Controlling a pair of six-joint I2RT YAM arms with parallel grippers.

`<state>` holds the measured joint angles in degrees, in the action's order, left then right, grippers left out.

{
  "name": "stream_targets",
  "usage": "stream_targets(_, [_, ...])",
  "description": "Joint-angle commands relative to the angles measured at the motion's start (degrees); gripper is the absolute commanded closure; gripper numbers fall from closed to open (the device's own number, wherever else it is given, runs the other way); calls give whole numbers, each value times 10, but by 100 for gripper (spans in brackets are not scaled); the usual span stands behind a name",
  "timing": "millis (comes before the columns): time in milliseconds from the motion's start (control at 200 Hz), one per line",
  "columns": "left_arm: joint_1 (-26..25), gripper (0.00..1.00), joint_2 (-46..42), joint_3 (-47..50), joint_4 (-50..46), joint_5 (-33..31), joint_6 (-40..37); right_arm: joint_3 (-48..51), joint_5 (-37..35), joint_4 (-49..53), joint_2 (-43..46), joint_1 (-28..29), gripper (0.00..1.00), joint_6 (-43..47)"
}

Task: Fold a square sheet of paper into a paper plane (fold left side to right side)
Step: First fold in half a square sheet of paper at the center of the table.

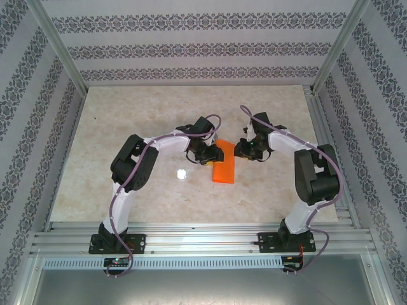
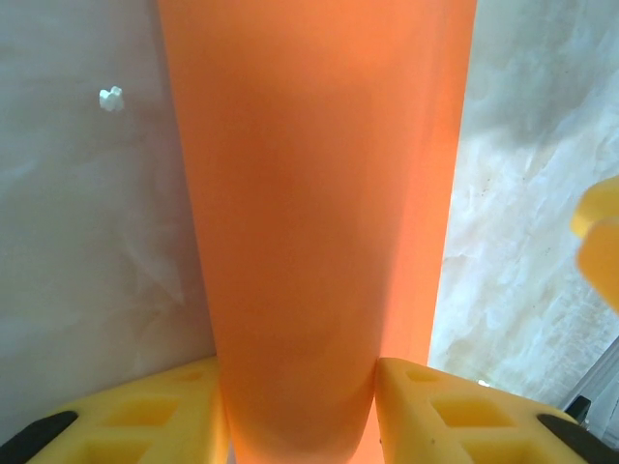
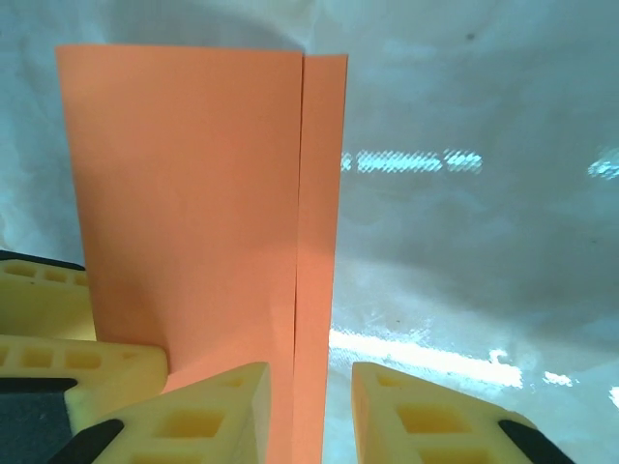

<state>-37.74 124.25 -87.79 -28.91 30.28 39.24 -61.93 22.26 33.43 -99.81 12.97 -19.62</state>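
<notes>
The left gripper (image 2: 295, 372) is closed onto the orange sheet of paper (image 2: 309, 193), whose bulging fold is pressed between both yellow fingers (image 2: 155, 420). The right gripper (image 3: 309, 377) is held with its jaws apart. A narrow strip of the sheet's lower layer is seen in the gap, with bare table between it and one finger. The sheet is folded over, its upper layer stopping just short of the lower edge. It is laid on the marble-patterned table (image 1: 127, 114) between the two grippers, near the middle. A small white speck (image 1: 181, 173) is seen to its left.
</notes>
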Motion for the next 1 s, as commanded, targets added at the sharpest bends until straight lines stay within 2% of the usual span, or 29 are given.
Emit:
stream_targets(0, [-11,58,17,-21,-19,-14,-2,14,-20,5,21,-7,71,4])
stream_targets(994, [-32,58,45,-74,-82,-44,-29,51,22,-39,36,-18,72,-27])
